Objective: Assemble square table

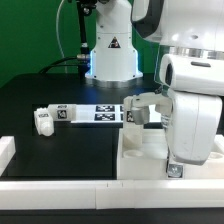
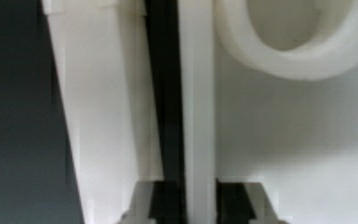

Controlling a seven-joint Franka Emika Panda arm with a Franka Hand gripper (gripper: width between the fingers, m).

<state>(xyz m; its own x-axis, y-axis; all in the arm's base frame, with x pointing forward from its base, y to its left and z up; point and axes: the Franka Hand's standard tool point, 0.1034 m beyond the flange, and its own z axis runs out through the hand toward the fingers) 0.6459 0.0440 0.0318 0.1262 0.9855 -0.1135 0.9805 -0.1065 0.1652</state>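
On my black table (image 1: pixel 40 95) I see the square slab (image 1: pixel 137 152) right at the gripper (image 2: pixel 183 206) jaws, the marker board (image 1: pixel 103 112) just beyond them, and one leg (image 1: pixel 42 120), perhaps two, farther off.

A white Panda arm (image 1: pixel 190 90) bends low over the square slab (image 1: pixel 140 158) at the exterior view's right, its gripper (image 1: pixel 175 167) at the raised rim. Two tagged legs (image 1: pixel 45 119) lie on the black surface (image 1: pixel 40 95), near the marker board (image 1: pixel 105 112).

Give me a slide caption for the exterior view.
Gripper low at the square tabletop, loose legs lying on the black table nearby.
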